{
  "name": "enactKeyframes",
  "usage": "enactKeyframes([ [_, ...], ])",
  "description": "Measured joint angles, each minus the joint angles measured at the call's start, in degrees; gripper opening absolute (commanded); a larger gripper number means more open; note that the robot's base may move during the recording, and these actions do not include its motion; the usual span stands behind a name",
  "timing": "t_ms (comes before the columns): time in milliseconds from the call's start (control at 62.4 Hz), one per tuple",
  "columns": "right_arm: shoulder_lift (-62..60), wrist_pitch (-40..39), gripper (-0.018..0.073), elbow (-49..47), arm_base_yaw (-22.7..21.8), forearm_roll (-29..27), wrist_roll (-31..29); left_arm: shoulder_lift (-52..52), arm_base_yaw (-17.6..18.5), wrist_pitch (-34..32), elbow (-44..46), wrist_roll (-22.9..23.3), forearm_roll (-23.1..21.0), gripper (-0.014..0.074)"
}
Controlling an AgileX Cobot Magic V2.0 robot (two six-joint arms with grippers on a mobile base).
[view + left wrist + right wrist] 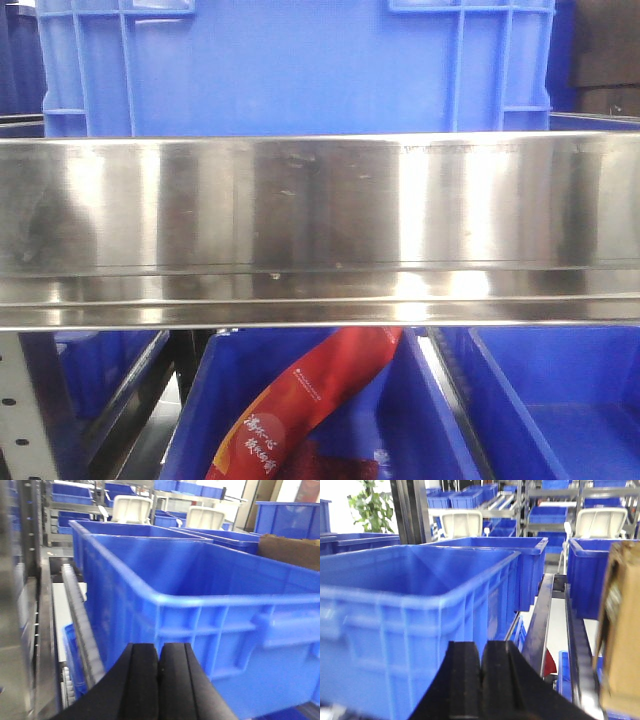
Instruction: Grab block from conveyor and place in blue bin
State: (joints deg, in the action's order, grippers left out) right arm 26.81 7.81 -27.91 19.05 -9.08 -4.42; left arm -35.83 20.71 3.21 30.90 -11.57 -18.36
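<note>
A large blue bin (pixel 300 65) stands behind a shiny steel rail (pixel 320 230) in the front view. The same kind of bin fills the left wrist view (pixel 200 605) and the right wrist view (pixel 410 610). My left gripper (pixel 159 652) is shut and empty, low in front of the bin's wall. My right gripper (pixel 481 652) is shut and empty, close to a bin's corner. The conveyor's dark belt and red frame are out of view. No block shows in any view.
Below the rail lie more blue bins (pixel 560 400), one holding a red printed bag (pixel 300 410). A brown cardboard box (pixel 620 630) is at the right in the right wrist view. Metal shelf rails (pixel 75 610) and more bins (pixel 495 555) stand around.
</note>
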Motion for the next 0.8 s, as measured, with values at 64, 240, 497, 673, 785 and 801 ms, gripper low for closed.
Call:
enactKeyframes([
  [64,-3.12,1.3,-0.0162,1.96,0.0,0.0,0.0,1.87,-0.11,0.0,-1.38,0.0,0.0,-0.0111],
  [240,-8.9,4.78,-0.0162,3.48,0.0,0.0,-0.09,4.21,-0.11,-0.22,-2.19,0.0,-0.05,-0.0111],
  [497,-10.77,5.01,-0.0162,3.48,0.0,0.0,-0.09,4.29,-0.11,-1.11,-2.19,0.0,-0.05,-0.0111],
  [673,-10.77,5.06,-0.0162,3.95,0.0,0.18,-0.09,4.29,-0.11,-1.35,-2.19,0.0,-0.05,-0.0111],
  [785,-11.44,4.56,-0.0162,5.24,-0.68,4.23,-0.09,4.29,-0.11,-1.56,-2.19,0.0,-0.14,-0.0111],
  [801,-11.83,4.56,-0.0162,5.46,-1.0,4.81,-0.09,4.29,-0.11,-1.56,-2.19,0.0,-0.14,-0.0111],
])
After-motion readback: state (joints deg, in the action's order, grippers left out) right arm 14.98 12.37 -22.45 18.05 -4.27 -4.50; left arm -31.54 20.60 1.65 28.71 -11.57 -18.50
